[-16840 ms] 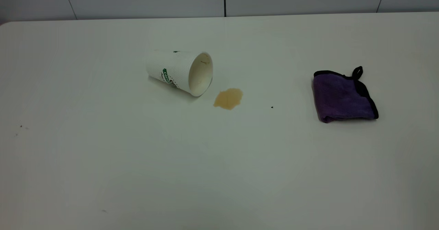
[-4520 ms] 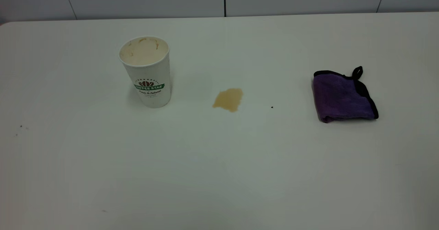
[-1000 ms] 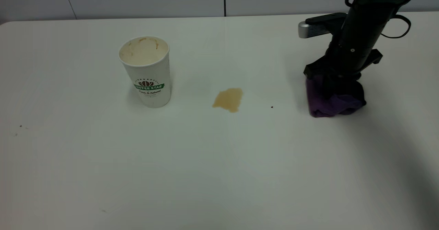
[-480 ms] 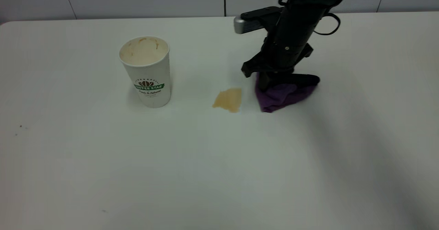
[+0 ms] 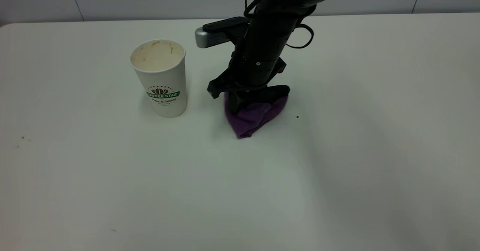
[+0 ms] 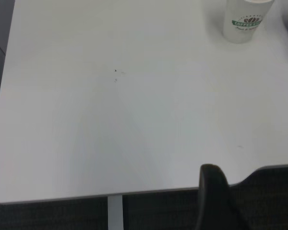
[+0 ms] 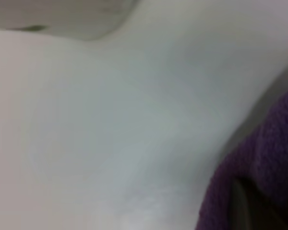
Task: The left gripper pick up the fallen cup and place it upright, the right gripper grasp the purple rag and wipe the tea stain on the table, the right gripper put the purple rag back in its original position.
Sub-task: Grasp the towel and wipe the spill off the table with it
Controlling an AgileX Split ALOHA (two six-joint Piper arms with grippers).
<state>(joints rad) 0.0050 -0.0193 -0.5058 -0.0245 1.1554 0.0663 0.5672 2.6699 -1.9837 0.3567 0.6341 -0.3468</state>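
Observation:
The cup (image 5: 161, 78) stands upright on the table (image 5: 112, 176), left of centre, logo facing the camera. My right gripper (image 5: 243, 106) is shut on the purple rag (image 5: 255, 118) and presses it onto the table just right of the cup. The rag covers the spot where the tea stain lay, so the stain is hidden. The rag fills a corner of the right wrist view (image 7: 264, 158). My left gripper is out of the exterior view. A dark part of it (image 6: 213, 196) shows in the left wrist view beyond the table's near edge, far from the cup (image 6: 245, 21).
A tiny black speck (image 5: 297, 116) lies right of the rag. A few dark specks (image 5: 22, 138) lie near the table's left side. A grey panelled wall (image 5: 150, 0) runs behind the table's far edge.
My right gripper has dragged the rag left, from right of the stain onto it. The stain, visible half a second ago, is now covered. The cup has not moved.

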